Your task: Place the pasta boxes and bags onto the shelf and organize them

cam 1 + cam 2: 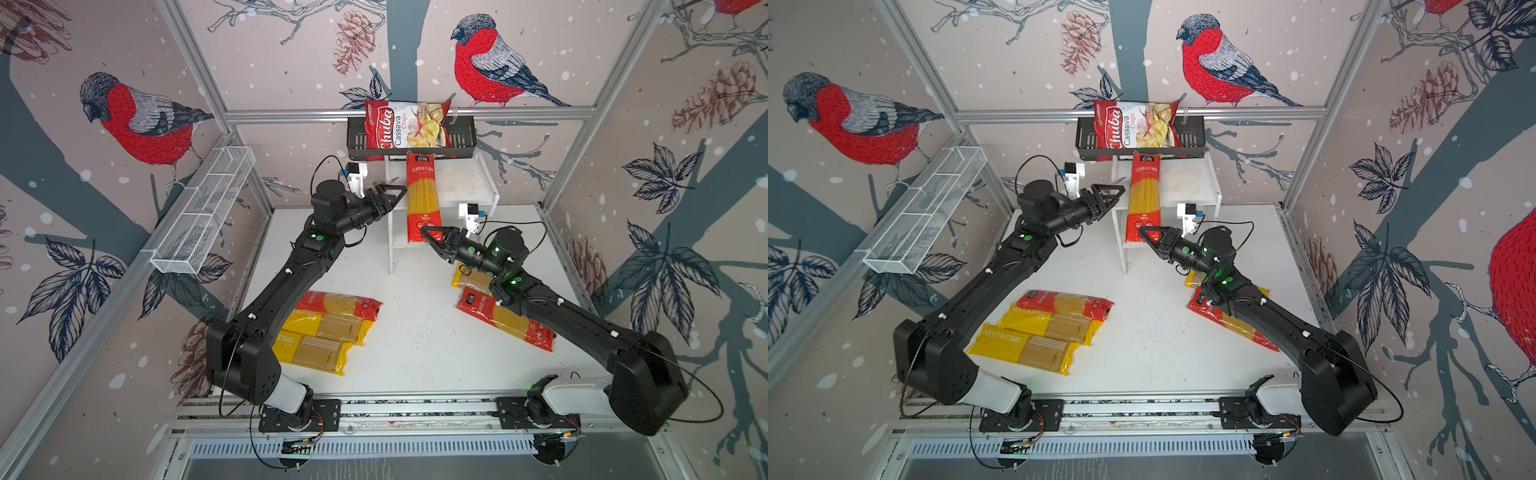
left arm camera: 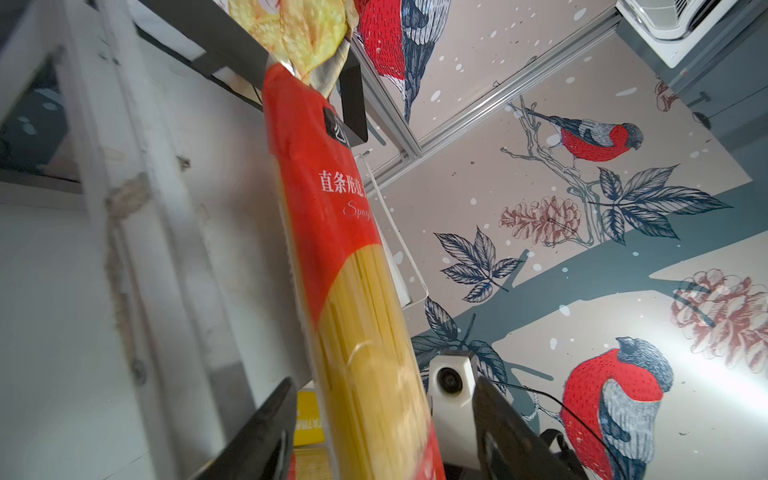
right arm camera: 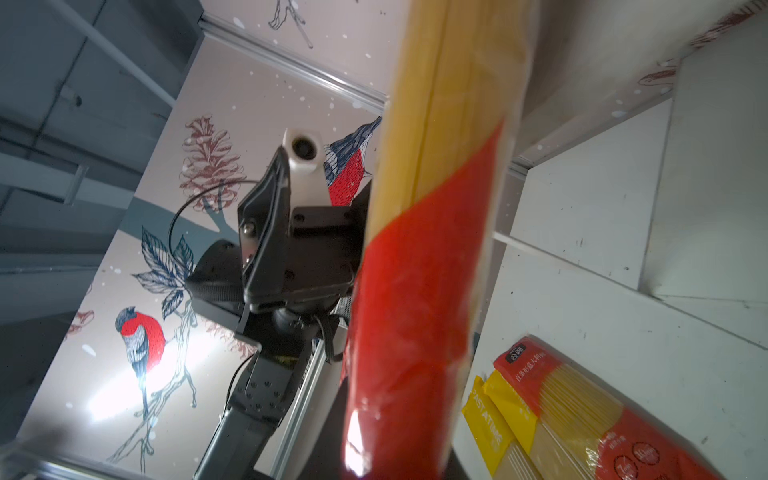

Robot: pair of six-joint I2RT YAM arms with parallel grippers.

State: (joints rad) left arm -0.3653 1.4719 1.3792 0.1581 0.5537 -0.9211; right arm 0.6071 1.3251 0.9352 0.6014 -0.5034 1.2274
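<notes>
A red-ended spaghetti pack [image 1: 422, 195] [image 1: 1144, 199] is held in the air at the left part of the white shelf [image 1: 469, 187] [image 1: 1196, 183]. Its far end reaches under the black basket, and its near end juts past the shelf's front. My right gripper [image 1: 424, 232] [image 1: 1143, 232] is shut on that near red end [image 3: 415, 291]. My left gripper [image 1: 401, 192] [image 2: 382, 419] stands open just left of the pack's middle [image 2: 353, 270]. On the table lie a red-ended pack [image 1: 345, 305] and two yellow packs [image 1: 311, 353] at the left. Another red-ended pack [image 1: 511, 324] and a yellow one [image 1: 465, 278] lie partly under the right arm.
A black perforated basket [image 1: 461, 137] hangs on the back wall right above the shelf and holds a Chuba Cassava Chips bag [image 1: 405, 124]. A long white wire mesh basket [image 1: 203, 212] hangs on the left wall. Frame posts stand at the back corners.
</notes>
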